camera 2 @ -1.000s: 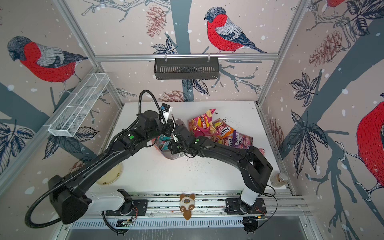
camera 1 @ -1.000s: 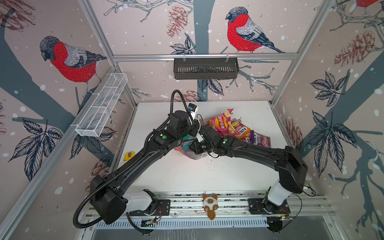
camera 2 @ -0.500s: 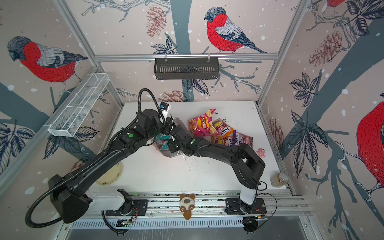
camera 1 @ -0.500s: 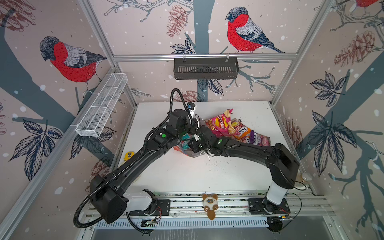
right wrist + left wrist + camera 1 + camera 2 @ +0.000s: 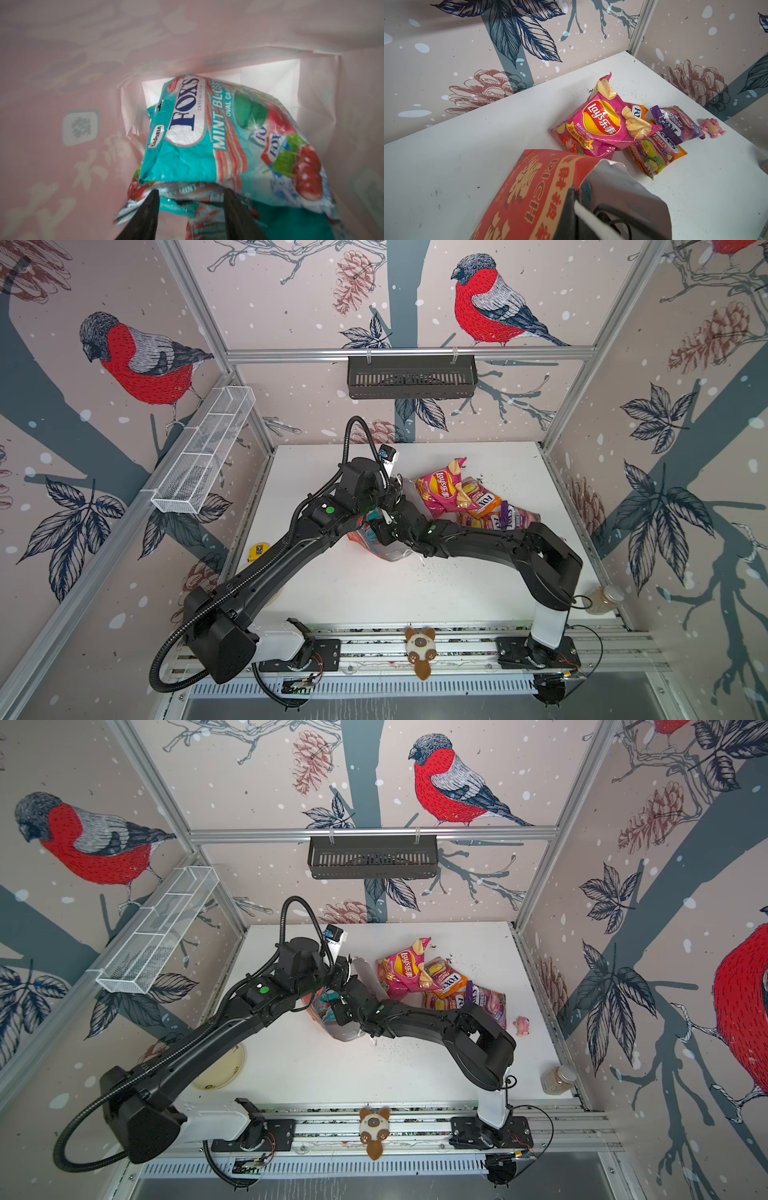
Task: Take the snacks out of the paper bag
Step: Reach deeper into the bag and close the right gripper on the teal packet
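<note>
The white table [image 5: 353, 585] fills the lower middle of both top views. At frame centre sits the red paper bag [image 5: 388, 551], mostly hidden beneath the two wrists. Just right of centre, out on the table, the pink Lay's chip bag [image 5: 440, 489] lies partly over an orange FOX'S packet [image 5: 484, 502], with a purple FOX'S packet [image 5: 519, 516] beside them. A teal FOX'S packet [image 5: 207, 133] (mint blossom, by its print) lies inside the paper bag on top of other teal packets. The left gripper [image 5: 576, 191] is clamped tight on the rim of the bag's mouth. The right gripper [image 5: 190, 191] is inside the bag with its jaws standing apart, the tips at the teal packets' near edge and nothing pinched. A small pink toy [image 5: 521, 1026] lies right of the snacks.
</note>
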You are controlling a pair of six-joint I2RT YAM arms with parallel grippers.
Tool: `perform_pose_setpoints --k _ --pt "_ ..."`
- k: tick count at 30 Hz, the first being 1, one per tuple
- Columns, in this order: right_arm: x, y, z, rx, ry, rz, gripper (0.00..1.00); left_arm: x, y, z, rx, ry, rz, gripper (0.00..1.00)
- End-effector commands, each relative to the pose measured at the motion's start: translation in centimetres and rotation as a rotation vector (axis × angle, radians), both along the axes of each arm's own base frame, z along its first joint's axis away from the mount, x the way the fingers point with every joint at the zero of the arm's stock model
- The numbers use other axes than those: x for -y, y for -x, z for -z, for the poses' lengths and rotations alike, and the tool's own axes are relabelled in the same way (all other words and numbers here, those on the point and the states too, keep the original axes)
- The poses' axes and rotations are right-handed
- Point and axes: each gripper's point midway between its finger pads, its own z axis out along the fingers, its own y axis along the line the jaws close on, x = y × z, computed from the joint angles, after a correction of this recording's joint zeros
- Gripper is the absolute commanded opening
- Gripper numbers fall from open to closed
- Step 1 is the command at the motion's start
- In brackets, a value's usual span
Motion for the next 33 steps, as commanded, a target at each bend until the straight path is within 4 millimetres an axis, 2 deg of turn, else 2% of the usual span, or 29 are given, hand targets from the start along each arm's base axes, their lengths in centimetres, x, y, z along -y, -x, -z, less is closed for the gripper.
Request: perform_pose_setpoints --k 1,8,12,17,19,25,33 --pt "-0.6 -1.2 -1.0 0.082 -0.024 0.024 0.52 1.1 0.1 -1.6 0.031 0.062 0.041 0.0" --pt "0.4 -2.4 -1.9 0.162 -0.008 0.109 0.52 0.7 0.1 -1.7 0.037 0.057 0.033 0.0" --pt "0.0 -3.0 -2.5 0.204 0.003 0.102 0.52 0.6 -0.1 -1.5 0.032 0.057 0.034 0.0" --pt "-1.0 -3.4 -2.4 0.212 0.015 0.07 0.49 0.6 -0.3 -1.3 0.025 0.063 0.039 0.0" --pt "-1.4 -3.4 -2.2 0.213 0.017 0.051 0.43 0.5 -0.4 -1.3 0.024 0.064 0.038 0.0" --pt "-2.2 -3.0 -1.9 0.205 0.027 0.004 0.12 0.1 -0.6 -1.3 0.024 0.066 0.025 0.0" --pt "-1.9 -2.2 -3.1 0.204 -0.002 -0.044 0.03 -0.9 -1.5 -1.5 0.034 0.066 -0.015 0.0"
